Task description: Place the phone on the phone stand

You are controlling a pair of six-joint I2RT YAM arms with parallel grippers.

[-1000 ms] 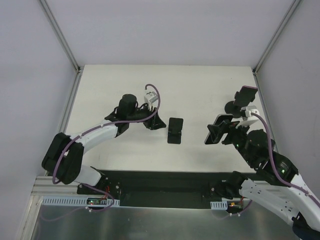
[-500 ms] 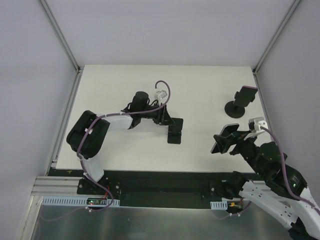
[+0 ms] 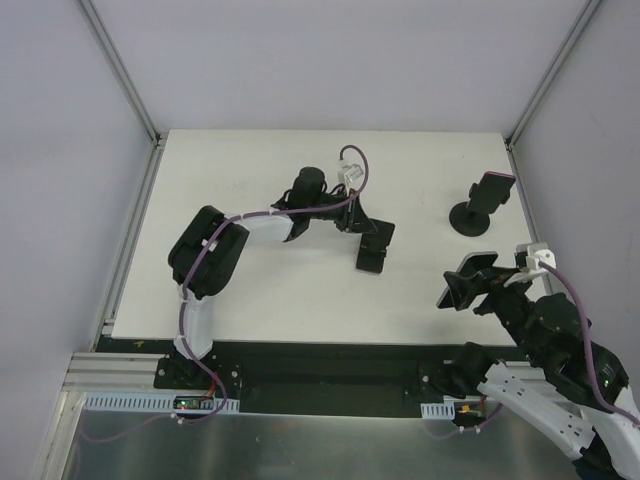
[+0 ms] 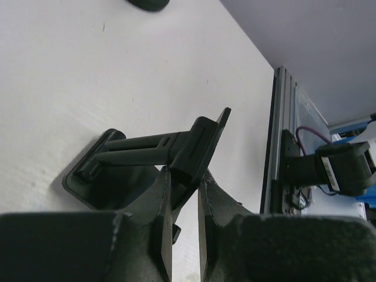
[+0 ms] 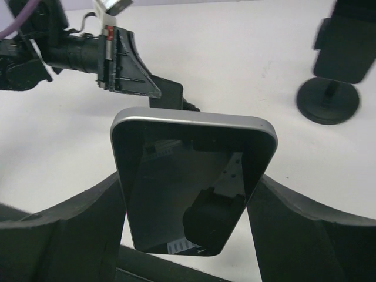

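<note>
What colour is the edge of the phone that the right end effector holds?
Silver; the phone itself is glossy black. Best seen from the right wrist.

Through the left wrist camera we find the left gripper (image 4: 184,176) blurred, covering the near end of the phone stand (image 4: 147,154); the top edge cuts off a dark round thing (image 4: 148,3). From the right wrist, the phone (image 5: 194,176) hides most of that stand, and the round-based holder (image 5: 329,97) runs off the corner.
</note>
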